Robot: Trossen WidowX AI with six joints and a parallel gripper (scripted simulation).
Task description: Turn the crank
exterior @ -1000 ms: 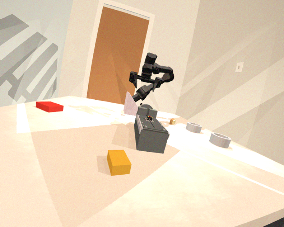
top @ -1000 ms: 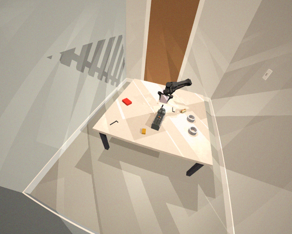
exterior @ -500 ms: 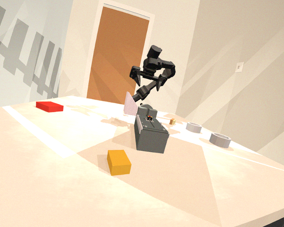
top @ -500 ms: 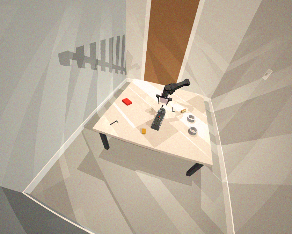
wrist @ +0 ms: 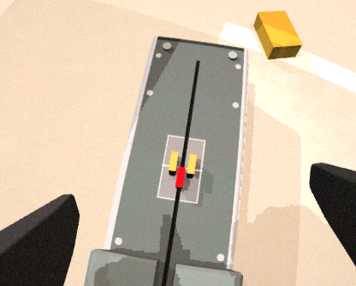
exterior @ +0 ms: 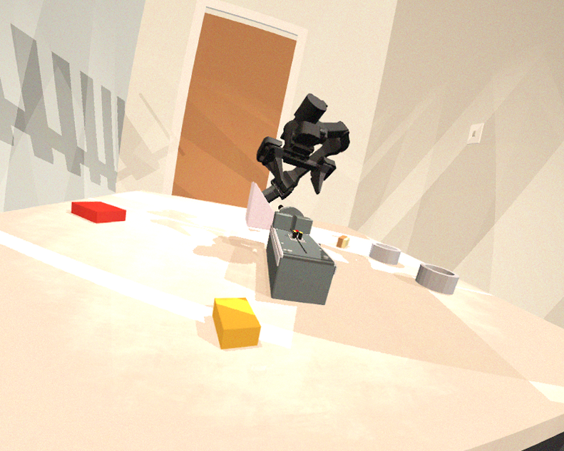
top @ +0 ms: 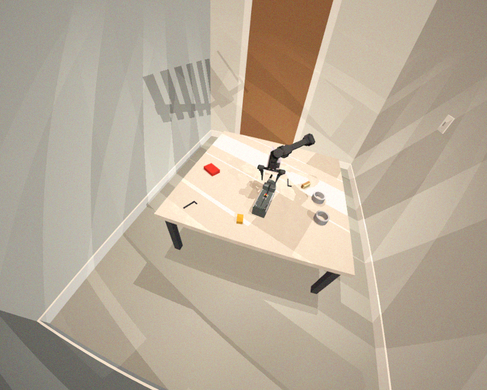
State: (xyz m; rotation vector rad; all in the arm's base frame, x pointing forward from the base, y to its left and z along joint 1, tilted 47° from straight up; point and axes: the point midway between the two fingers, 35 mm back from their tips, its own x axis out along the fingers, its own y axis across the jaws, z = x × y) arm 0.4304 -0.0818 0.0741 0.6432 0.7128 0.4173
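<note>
The grey machine [top: 260, 209] [exterior: 301, 282] [wrist: 214, 128] stands on the table, with a long slot along its top. In the wrist view the red pointer [wrist: 180, 177] sits in the slot, slightly nearer the crank end than the middles of the left brass mark [wrist: 174, 160] and the right brass mark [wrist: 192, 163]. The dark crank handle [top: 270, 177] [exterior: 280, 206] is at the machine's far end, mostly hidden in the exterior view and out of the wrist view. My gripper [top: 270, 180] [exterior: 300, 188] [wrist: 194, 191] is open and empty above the machine, touching nothing visible.
A yellow block [top: 239, 219] [exterior: 236, 323] [wrist: 280, 36] lies near the machine's front end. A red block [top: 211, 169] [exterior: 98, 211] is left. Two grey rings and a small brass-coloured block [top: 305, 184] [exterior: 343, 241] are right. A pale pink panel [exterior: 258, 211] stands behind.
</note>
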